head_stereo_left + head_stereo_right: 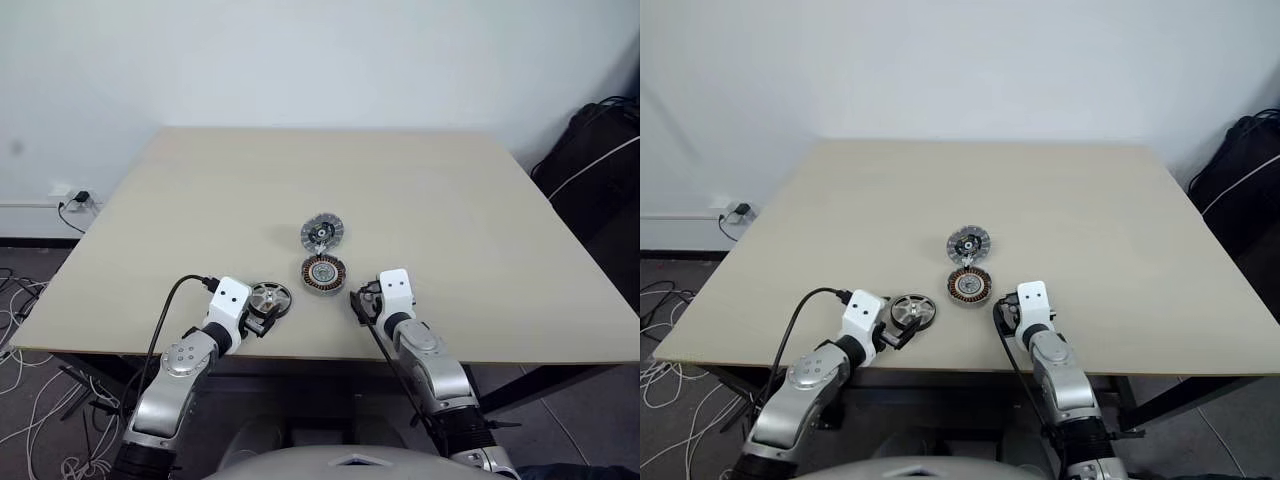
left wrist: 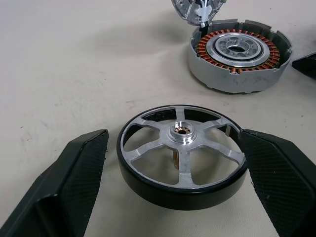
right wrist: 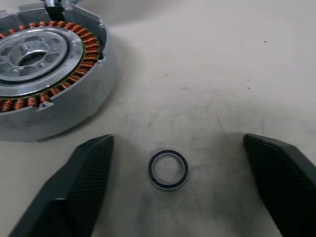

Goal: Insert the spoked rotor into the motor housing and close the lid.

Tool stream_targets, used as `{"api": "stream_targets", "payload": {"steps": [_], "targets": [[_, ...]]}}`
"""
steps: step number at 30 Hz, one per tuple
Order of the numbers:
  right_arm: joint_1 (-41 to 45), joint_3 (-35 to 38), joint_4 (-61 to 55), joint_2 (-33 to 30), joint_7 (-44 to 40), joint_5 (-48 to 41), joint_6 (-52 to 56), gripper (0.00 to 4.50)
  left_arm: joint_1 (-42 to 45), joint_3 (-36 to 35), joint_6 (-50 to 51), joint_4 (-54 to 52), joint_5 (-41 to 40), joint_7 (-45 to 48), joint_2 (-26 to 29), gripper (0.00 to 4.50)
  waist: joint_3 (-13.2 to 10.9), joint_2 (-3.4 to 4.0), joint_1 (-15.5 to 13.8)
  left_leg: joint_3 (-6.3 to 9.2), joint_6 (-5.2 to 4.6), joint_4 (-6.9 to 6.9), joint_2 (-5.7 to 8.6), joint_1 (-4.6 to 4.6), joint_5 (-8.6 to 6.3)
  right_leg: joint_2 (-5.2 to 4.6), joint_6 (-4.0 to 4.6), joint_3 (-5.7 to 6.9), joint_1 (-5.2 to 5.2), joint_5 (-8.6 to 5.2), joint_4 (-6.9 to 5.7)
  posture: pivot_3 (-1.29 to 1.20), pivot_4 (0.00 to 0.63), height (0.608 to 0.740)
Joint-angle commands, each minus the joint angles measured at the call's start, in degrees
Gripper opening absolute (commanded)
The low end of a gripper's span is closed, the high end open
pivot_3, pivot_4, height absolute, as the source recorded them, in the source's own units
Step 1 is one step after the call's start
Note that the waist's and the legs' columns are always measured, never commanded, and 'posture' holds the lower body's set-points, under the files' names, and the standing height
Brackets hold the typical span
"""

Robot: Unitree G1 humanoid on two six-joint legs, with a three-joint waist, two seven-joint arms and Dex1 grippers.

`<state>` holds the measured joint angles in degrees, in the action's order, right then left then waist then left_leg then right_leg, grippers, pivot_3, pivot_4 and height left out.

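The spoked rotor (image 2: 181, 154) lies flat on the table near its front edge, silver spokes inside a dark rim. My left gripper (image 2: 173, 139) is open, one finger on each side of the rotor and apart from it. The motor housing (image 1: 323, 272) with its ring of copper windings sits just right of the rotor and a little farther back. Behind the housing lies the ribbed lid (image 1: 321, 234). My right gripper (image 3: 177, 142) is open low over the table, right of the housing, with a small metal ring (image 3: 168, 169) lying between its fingers.
The beige table (image 1: 300, 170) has wide bare room behind and beside the parts. Its front edge runs just under both wrists. A black bag (image 1: 600, 150) stands on the floor at the back right, and cables (image 1: 25, 370) lie on the floor at the left.
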<state>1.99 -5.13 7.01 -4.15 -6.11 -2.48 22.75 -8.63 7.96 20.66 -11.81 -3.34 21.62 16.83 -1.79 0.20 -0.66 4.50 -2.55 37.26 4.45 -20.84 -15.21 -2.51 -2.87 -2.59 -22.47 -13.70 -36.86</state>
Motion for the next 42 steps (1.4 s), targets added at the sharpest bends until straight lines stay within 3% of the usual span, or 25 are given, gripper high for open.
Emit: {"api": "stream_targets", "payload": {"steps": [1, 9, 17, 23, 32, 42], "targets": [[-0.72, -0.07, 0.92, 0.17, -0.37, 0.31, -0.46, 3.32, 0.14, -0.41, -0.65, -2.02, -0.03, -0.31, -0.12, 4.50, 0.03, 0.00, 0.01, 0.00, 0.00, 0.00, 0.00, 0.01, 0.00, 0.00, 0.00, 0.00, 0.00, 0.00, 0.00, 0.00, 0.000, 0.740], [-3.70, 0.06, -2.33, 0.12, -0.31, 0.09, 0.06, 0.70, 0.25, -0.06, -0.72, -1.67, 0.00, -0.27, -0.10, 4.50, 0.25, 0.01, -0.06, 0.00, 0.00, 0.00, 0.00, 0.06, 0.00, 0.00, 0.03, 0.00, 0.06, -0.04, -0.01, 0.00, 0.000, 0.740], [-7.64, -2.47, -13.94, -1.45, -2.65, 0.06, 3.81, 0.68, 0.32, 0.14, -0.69, -1.57, 0.05, -0.13, -0.07, 4.50, 0.22, 0.08, -0.06, 0.01, 0.00, -0.04, 0.00, 0.04, -0.01, -0.02, 0.02, 0.00, 0.03, -0.04, 0.00, 0.00, 0.000, 0.740], [-2.22, -3.70, -17.35, -0.95, -2.25, 0.60, 6.19, 0.68, 0.74, 0.32, -0.73, -1.24, 0.01, -0.04, -0.18, 4.50, 0.17, 0.10, 0.12, 0.00, 0.02, -0.01, 0.00, 0.03, 0.01, -0.01, 0.03, -0.03, 0.02, -0.06, -0.01, 0.00, 0.000, 0.740], [9.20, -7.53, -6.20, 1.81, -1.95, 3.53, 5.19, 0.68, 0.57, 0.50, -0.84, -1.51, 0.02, -0.51, -0.49, 4.50, 0.16, 0.09, 0.36, 0.00, 0.02, -0.06, 0.03, 0.02, 0.01, 0.04, 0.13, 0.05, -0.07, 0.25, -0.01, 0.00, 0.000, 0.740], [15.94, -7.87, 6.58, 4.75, -2.84, 4.19, 0.47, 0.68, -0.65, -0.23, -1.05, -2.60, 0.13, -1.36, -0.77, 4.50, 0.16, 0.10, 1.25, 0.04, 0.06, -0.10, 0.04, 0.04, 0.04, 0.06, 0.15, 0.09, -0.07, 0.28, -0.02, 0.00, 0.000, 0.740]]}}
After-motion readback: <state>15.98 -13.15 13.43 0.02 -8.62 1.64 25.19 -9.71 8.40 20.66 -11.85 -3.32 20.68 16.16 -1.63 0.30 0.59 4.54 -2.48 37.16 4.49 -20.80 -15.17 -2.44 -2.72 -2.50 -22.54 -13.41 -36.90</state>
